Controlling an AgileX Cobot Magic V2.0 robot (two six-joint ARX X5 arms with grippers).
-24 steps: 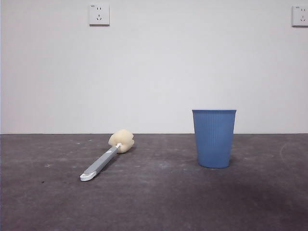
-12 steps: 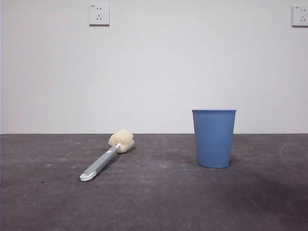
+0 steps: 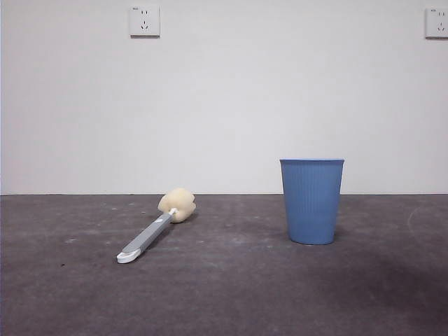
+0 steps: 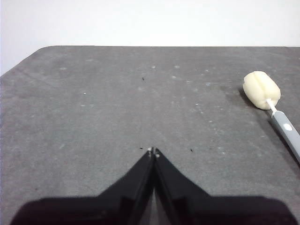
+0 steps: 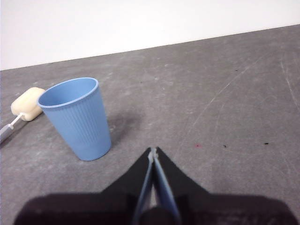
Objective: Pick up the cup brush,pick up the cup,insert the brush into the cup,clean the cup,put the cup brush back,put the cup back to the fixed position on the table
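While nothing on the table point(image 3: 231, 294) has shifted over the last second — the cup brush point(image 3: 155, 228) lies flat as before and the cup point(image 3: 311, 201) stands upright, well apart from it — the task looks unstarted. The left pincer point(image 4: 153, 151) hangs closed and empty, well away from the brush's sponge head; the right pincer point(image 5: 153, 150) hangs pressed shut, empty, well short of the cup. Both would need to open first. Bare table surrounds both things, with no edge close, so approach room seems generous.
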